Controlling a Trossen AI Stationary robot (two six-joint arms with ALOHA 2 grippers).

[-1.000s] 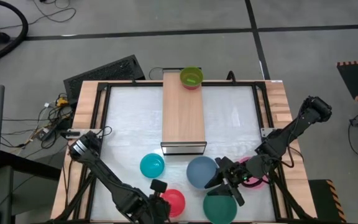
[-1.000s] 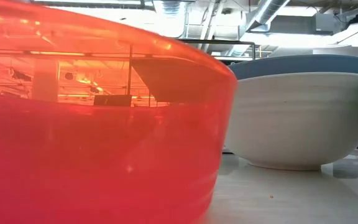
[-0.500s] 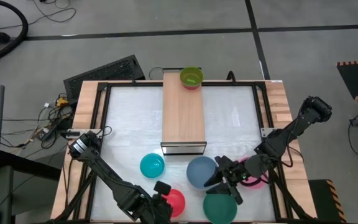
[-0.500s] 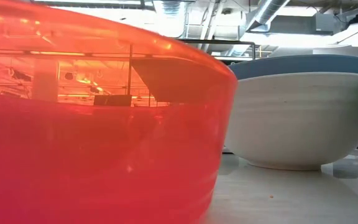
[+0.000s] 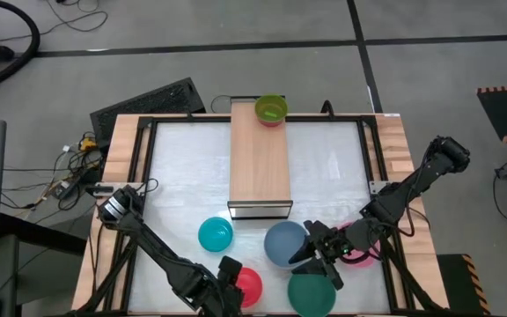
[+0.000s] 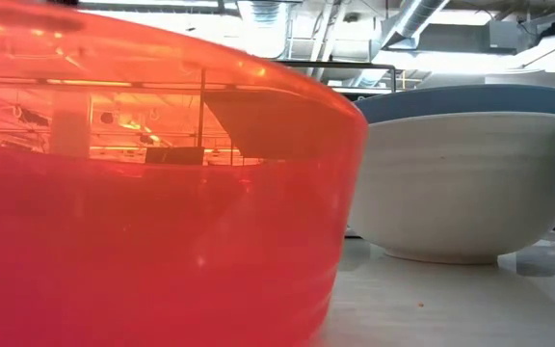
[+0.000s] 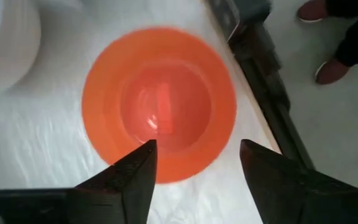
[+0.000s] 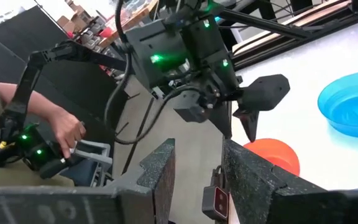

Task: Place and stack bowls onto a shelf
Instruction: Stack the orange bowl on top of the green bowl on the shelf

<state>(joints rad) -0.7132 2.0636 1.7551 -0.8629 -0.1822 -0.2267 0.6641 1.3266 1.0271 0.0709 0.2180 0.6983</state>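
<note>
The red bowl [image 5: 250,283] rests on its base near the table's front edge, filling the low view [image 6: 152,193]. My left gripper [image 7: 197,148] stands open over its rim, one finger above the inside and one outside. The right wrist view shows the left gripper [image 8: 251,121] just above the red bowl [image 8: 273,155]. My right gripper [image 5: 317,254] is open, nothing between its fingers, between the grey-blue bowl [image 5: 283,242], the dark green bowl [image 5: 311,296] and the pink bowl [image 5: 363,246]. A cyan bowl [image 5: 216,234] sits left of them. A lime green bowl [image 5: 271,109] stands on the shelf's [image 5: 259,163] far end. My left gripper comes at the red bowl from above, pointing down, with its fingers on either side of the rim [image 7: 225,140]. I cannot tell whether either finger touches the rim. The bowl sits upright on the table.
The wooden table frame [image 5: 121,176] rings the white surface. A black speckled panel lies beyond the far left corner. A person's hand [image 8: 67,134] works a control arm beside the table, and shoes [image 7: 319,9] show past the table's edge.
My left gripper has opened at the red bowl's rim and shifted slightly toward the bowl. The bowl has stayed where it was on the table.
</note>
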